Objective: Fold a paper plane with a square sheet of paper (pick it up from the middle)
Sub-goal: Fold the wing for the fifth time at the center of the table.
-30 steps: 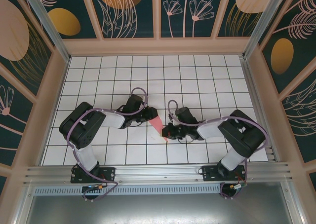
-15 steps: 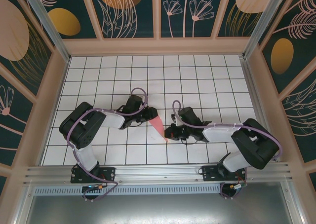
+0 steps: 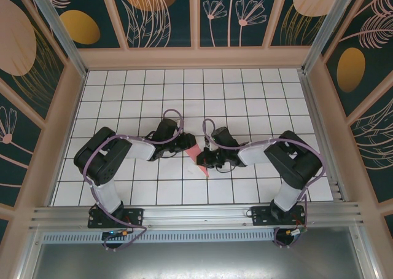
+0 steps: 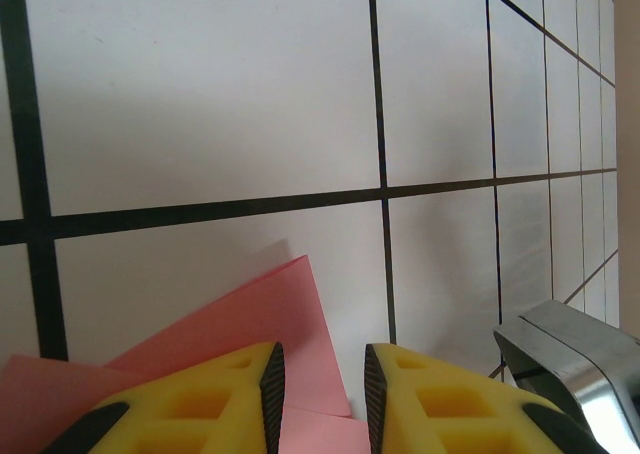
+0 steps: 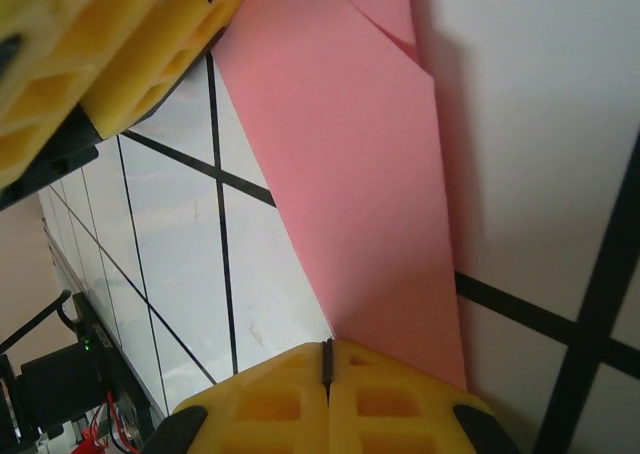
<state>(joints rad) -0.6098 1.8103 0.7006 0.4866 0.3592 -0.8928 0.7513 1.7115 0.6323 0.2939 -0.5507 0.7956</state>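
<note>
One gridded table (image 3: pixel 245 94), pink paper (image 3: pixel 193 154), floral walls (image 3: pixel 159 15)

Bright, even light from above; the paper (image 5: pixel 350 174) casts a soft shadow on the table (image 4: pixel 200 94). Wrist views soften close up.
</note>
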